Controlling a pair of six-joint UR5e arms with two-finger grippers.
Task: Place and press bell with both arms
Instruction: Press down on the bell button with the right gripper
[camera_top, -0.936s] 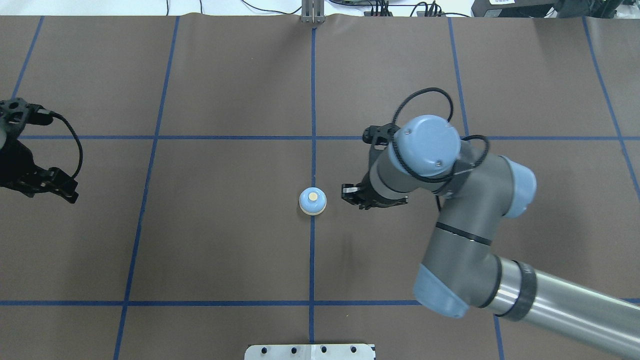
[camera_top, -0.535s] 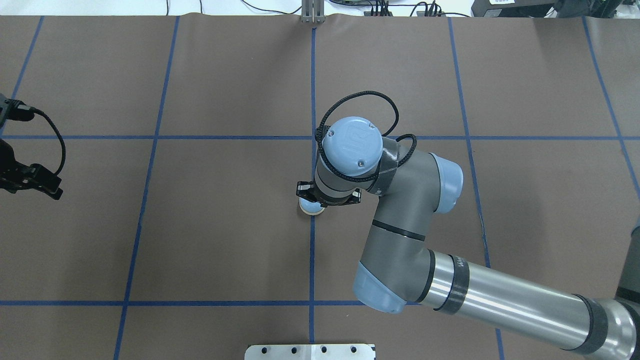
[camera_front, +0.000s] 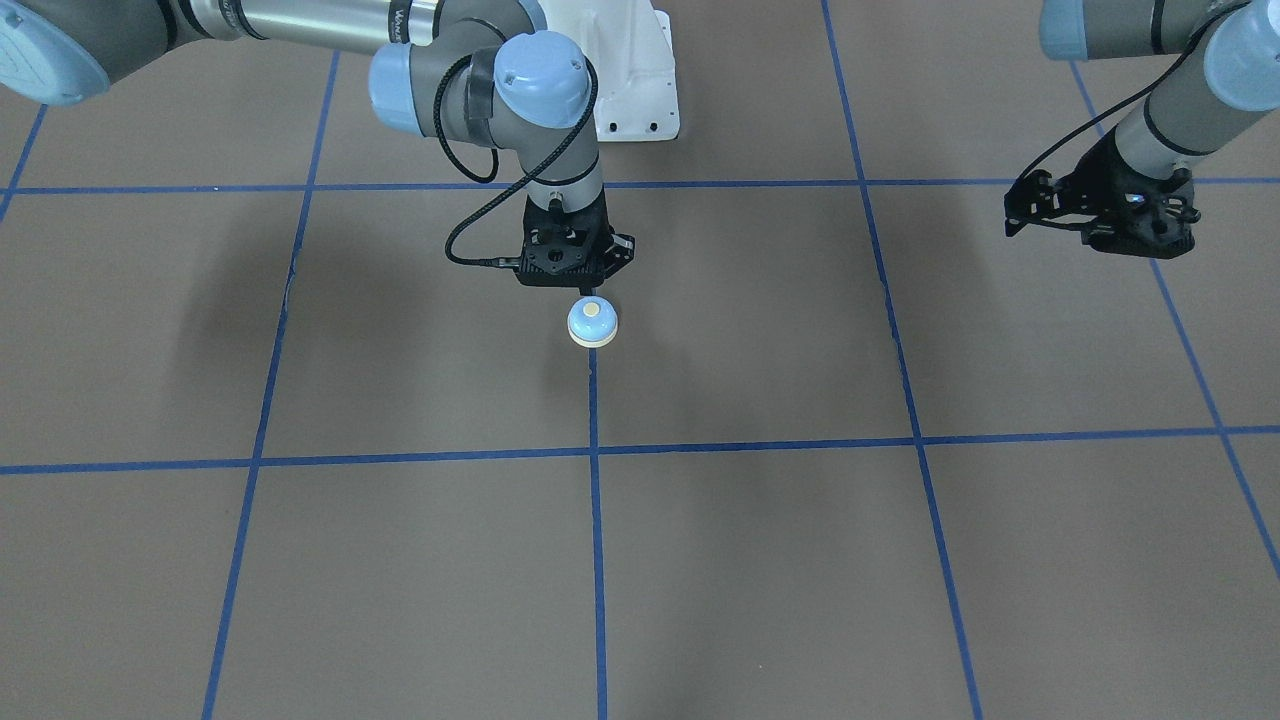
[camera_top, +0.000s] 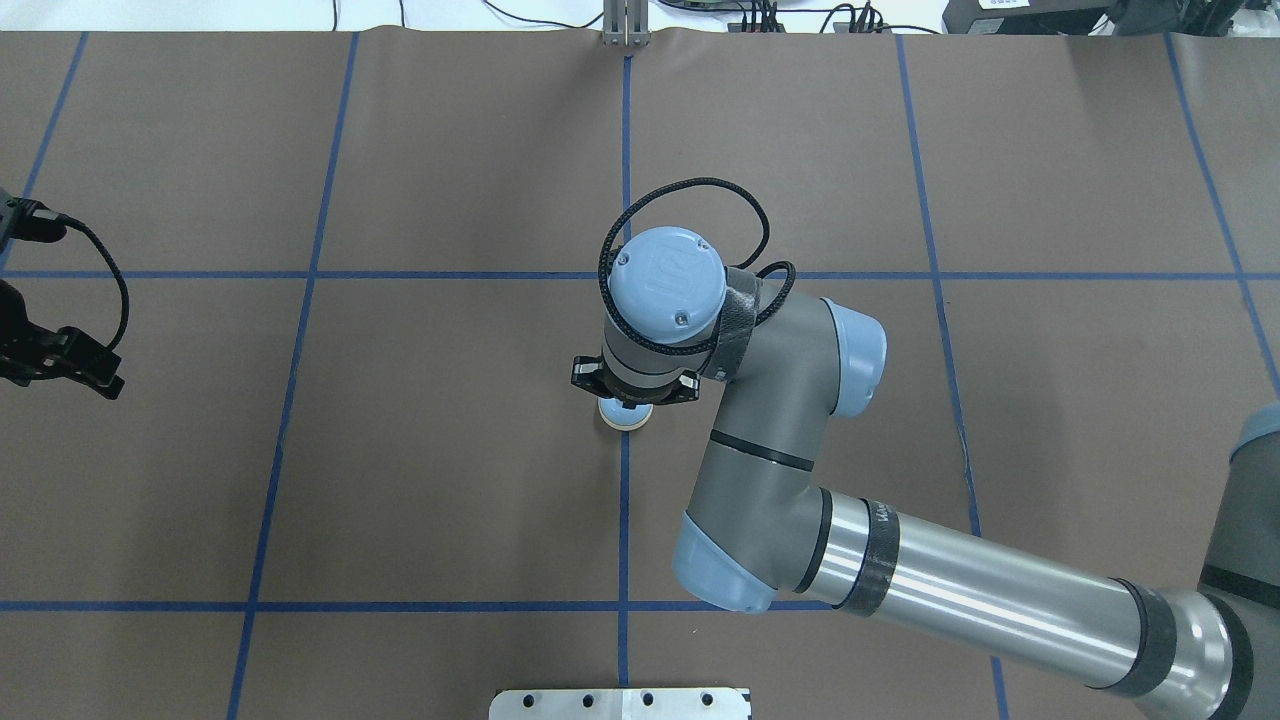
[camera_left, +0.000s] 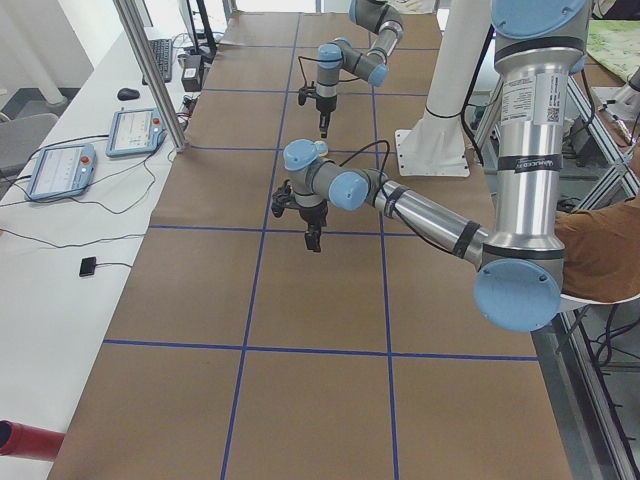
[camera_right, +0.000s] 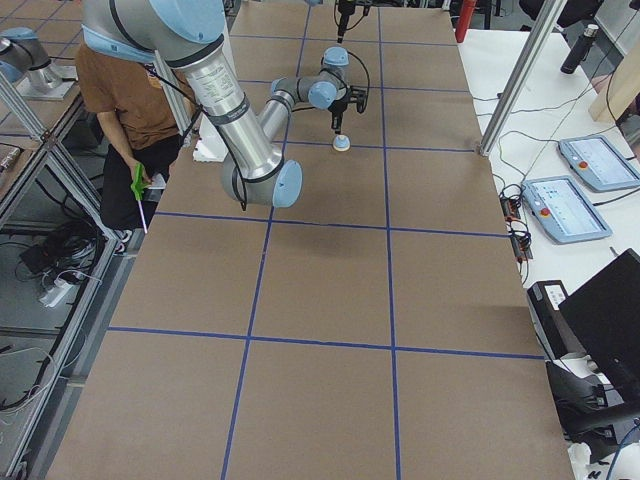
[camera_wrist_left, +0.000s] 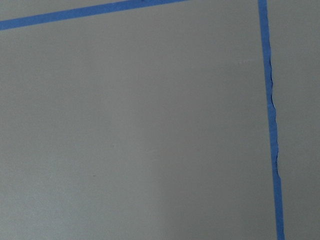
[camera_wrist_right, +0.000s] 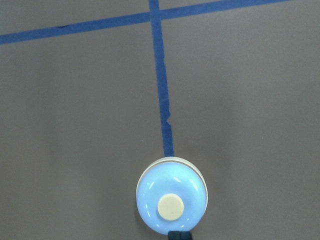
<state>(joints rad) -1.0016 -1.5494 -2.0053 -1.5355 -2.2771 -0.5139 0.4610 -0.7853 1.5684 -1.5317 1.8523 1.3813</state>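
Bell (camera_wrist_right: 171, 202) glossy, smooth plastic; table cover (camera_top: 450, 480) matt brown paper; right arm (camera_top: 980, 600) satin metal tube.

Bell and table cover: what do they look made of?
Bell: the light-blue dome looks like glossy painted metal or hard plastic, going by its soft highlights. The cream button is matte, probably plastic. Table cover: matte brown sheet, paper-like, no glare. Grid lines: blue tape, ragged edge.
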